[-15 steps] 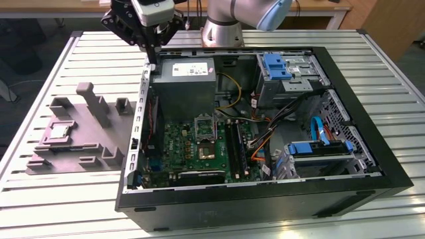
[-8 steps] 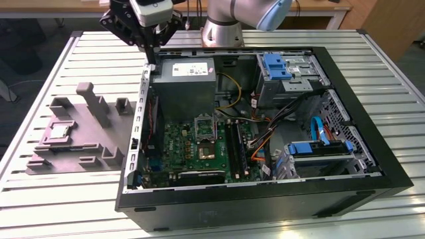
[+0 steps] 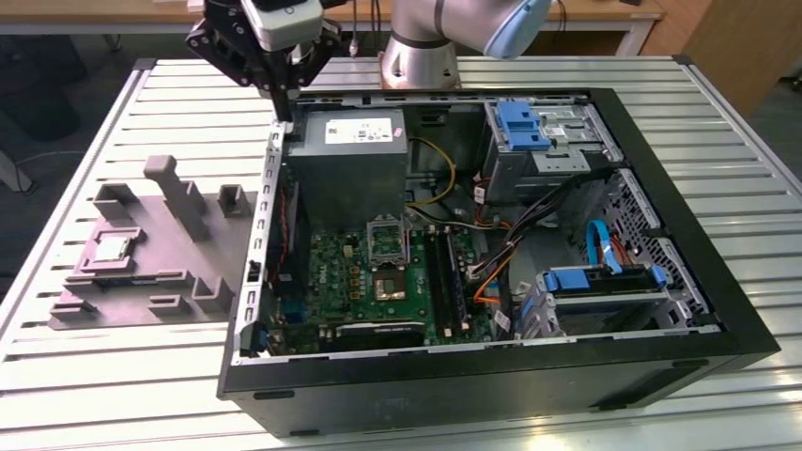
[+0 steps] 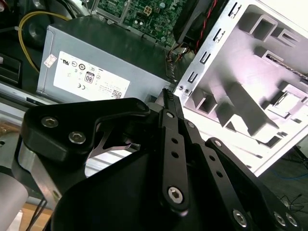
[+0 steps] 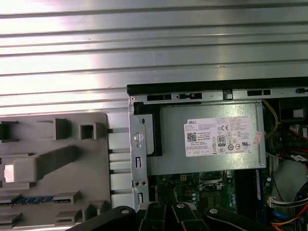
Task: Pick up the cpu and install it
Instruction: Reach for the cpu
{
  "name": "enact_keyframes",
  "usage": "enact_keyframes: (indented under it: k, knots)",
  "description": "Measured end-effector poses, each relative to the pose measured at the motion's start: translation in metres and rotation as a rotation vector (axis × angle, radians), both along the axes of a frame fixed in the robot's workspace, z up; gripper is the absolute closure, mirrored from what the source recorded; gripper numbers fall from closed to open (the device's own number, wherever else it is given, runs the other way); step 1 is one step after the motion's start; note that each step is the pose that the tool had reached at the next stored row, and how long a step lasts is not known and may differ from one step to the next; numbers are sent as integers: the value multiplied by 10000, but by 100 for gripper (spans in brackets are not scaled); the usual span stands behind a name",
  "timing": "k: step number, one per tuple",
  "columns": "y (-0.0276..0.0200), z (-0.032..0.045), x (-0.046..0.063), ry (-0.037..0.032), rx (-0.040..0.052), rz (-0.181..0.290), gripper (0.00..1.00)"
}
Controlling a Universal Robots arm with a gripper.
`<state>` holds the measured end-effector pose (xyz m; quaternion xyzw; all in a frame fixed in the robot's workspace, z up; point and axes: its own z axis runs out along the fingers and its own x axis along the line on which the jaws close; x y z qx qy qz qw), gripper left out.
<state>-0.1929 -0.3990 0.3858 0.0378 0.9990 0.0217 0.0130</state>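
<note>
In the exterior view, the tool [image 3: 285,115] hangs at the upper left of the frame, over the back corner of the open computer case [image 3: 476,385], just beside the grey power supply [image 3: 351,160]. Its fingers are together with nothing between them. The cpu [image 3: 111,249] lies in a seat of the grey tray [image 3: 138,282] on the bench [image 3: 126,395], at the middle left of the frame, outside the case and well apart from the tool. The socket [image 3: 387,285] on the green board [image 3: 332,272] looks unfilled. I judge the pick-up to be the step in hand and not yet started on the chip. It calls for parted fingers and a square, level approach over the tray.

In the second wrist view, the tool [image 4: 167,96] shows its fingers meeting, between the power supply [image 4: 86,72] and the tray [image 4: 269,62].

In the first wrist view, the tool [image 5: 162,209] sits near the case wall. A pale square on the tray [image 5: 91,163] is probably the cpu [image 5: 6,173], well apart from the tool.
</note>
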Motion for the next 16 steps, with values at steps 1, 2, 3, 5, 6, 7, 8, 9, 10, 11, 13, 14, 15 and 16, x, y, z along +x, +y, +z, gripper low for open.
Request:
enact_keyframes:
  k: [1, 2, 3, 5, 6, 7, 8, 9, 10, 11, 13, 14, 15, 16]
  knots:
    - [0, 0, -2, 0, 0, 0, 89]
    - [0, -1, -4, -1, 1, 0, 89]
    - [0, -1, -6, -1, 0, -1, 89]
    - [0, -2, -11, 0, 0, 0, 89]
    - [0, -3, -13, 0, 0, 0, 89]
    - [0, -3, -15, -1, 0, -1, 89]
    - [0, -4, -17, -1, 1, -1, 89]
    - [0, -4, -19, -1, 1, -1, 89]
    - [0, -5, -21, -1, 1, 0, 89]
    - [0, -5, -24, -1, 1, -1, 89]
    - [0, -6, -28, -1, 0, -1, 89]
    - [0, -7, -30, -1, 1, -1, 89]
    - [0, -7, -33, -1, 1, 0, 89]
    - [0, -8, -35, -1, 0, 0, 89]
